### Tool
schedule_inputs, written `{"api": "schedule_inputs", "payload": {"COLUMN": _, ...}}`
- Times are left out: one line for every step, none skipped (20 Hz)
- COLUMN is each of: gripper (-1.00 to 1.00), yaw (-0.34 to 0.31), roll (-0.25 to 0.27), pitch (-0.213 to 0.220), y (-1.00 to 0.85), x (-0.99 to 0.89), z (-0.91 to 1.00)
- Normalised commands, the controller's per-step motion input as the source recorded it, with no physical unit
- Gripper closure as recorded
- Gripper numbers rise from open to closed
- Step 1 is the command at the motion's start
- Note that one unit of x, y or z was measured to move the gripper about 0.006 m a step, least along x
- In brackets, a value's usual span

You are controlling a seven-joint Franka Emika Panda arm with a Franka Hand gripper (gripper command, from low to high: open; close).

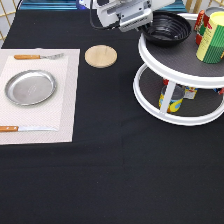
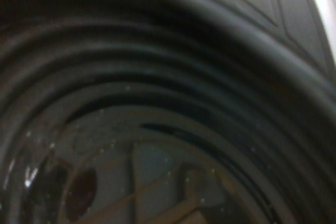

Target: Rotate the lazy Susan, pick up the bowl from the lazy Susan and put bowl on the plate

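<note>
The glossy black bowl point(image 1: 169, 28) sits on the top tier of the white lazy Susan point(image 1: 165, 64), at the exterior view's top right. My gripper point(image 1: 145, 27) is at the bowl's left rim, with the hand reaching in from the exterior view's top. The wrist view is filled by the bowl's ridged black inside point(image 2: 150, 100), seen from very close. The silver metal plate point(image 1: 30, 87) lies bare on a pale placemat point(image 1: 62, 107) at the exterior view's left, far from the gripper.
A pale wooden disc point(image 1: 100, 56) lies between the placemat and the lazy Susan. Tall cans point(image 1: 212, 36) stand on the top tier beside the bowl, and another can point(image 1: 173, 98) on the lower tier. A fork point(image 1: 37, 57) and a knife point(image 1: 25, 128) flank the plate.
</note>
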Motion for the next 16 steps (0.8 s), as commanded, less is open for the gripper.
{"api": "schedule_inputs", "payload": {"gripper": 1.00, "yaw": -0.003, "roll": -0.064, "pitch": -0.052, "y": 0.14, "x": -0.04, "z": 0.26}}
{"api": "schedule_inputs", "payload": {"gripper": 1.00, "yaw": -0.021, "roll": -0.028, "pitch": -0.052, "y": 0.00, "x": -0.05, "z": 0.27}}
{"api": "schedule_inputs", "payload": {"gripper": 1.00, "yaw": -0.039, "roll": -0.003, "pitch": -0.056, "y": 0.00, "x": -0.07, "z": 0.28}}
{"api": "schedule_inputs", "payload": {"gripper": 1.00, "yaw": -0.047, "roll": 0.000, "pitch": -0.050, "y": -0.04, "x": -0.01, "z": 0.33}}
{"api": "schedule_inputs", "payload": {"gripper": 1.00, "yaw": -0.044, "roll": 0.000, "pitch": -0.035, "y": -0.18, "x": 0.00, "z": 0.36}}
{"api": "schedule_inputs", "payload": {"gripper": 1.00, "yaw": -0.033, "roll": 0.021, "pitch": -0.012, "y": -0.38, "x": 0.00, "z": 0.44}}
{"api": "schedule_inputs", "payload": {"gripper": 1.00, "yaw": -0.028, "roll": 0.058, "pitch": 0.000, "y": -0.58, "x": 0.00, "z": 0.49}}
{"api": "schedule_inputs", "payload": {"gripper": 1.00, "yaw": -0.036, "roll": 0.079, "pitch": 0.000, "y": -0.73, "x": 0.02, "z": 0.48}}
{"api": "schedule_inputs", "payload": {"gripper": 1.00, "yaw": -0.062, "roll": 0.054, "pitch": 0.000, "y": -0.78, "x": 0.05, "z": 0.49}}
{"api": "schedule_inputs", "payload": {"gripper": 1.00, "yaw": -0.072, "roll": 0.031, "pitch": 0.000, "y": -0.79, "x": 0.04, "z": 0.47}}
{"api": "schedule_inputs", "payload": {"gripper": 1.00, "yaw": -0.064, "roll": 0.009, "pitch": 0.000, "y": -0.86, "x": 0.05, "z": 0.47}}
{"api": "schedule_inputs", "payload": {"gripper": 1.00, "yaw": -0.058, "roll": 0.000, "pitch": 0.000, "y": -0.89, "x": 0.08, "z": 0.44}}
{"api": "schedule_inputs", "payload": {"gripper": 1.00, "yaw": -0.047, "roll": 0.000, "pitch": 0.000, "y": -0.92, "x": 0.13, "z": 0.40}}
{"api": "schedule_inputs", "payload": {"gripper": 1.00, "yaw": -0.039, "roll": 0.000, "pitch": 0.000, "y": -0.95, "x": 0.13, "z": 0.31}}
{"api": "schedule_inputs", "payload": {"gripper": 1.00, "yaw": -0.011, "roll": 0.000, "pitch": 0.000, "y": -1.00, "x": 0.14, "z": 0.25}}
{"api": "schedule_inputs", "payload": {"gripper": 1.00, "yaw": 0.000, "roll": 0.000, "pitch": 0.000, "y": -1.00, "x": 0.15, "z": 0.14}}
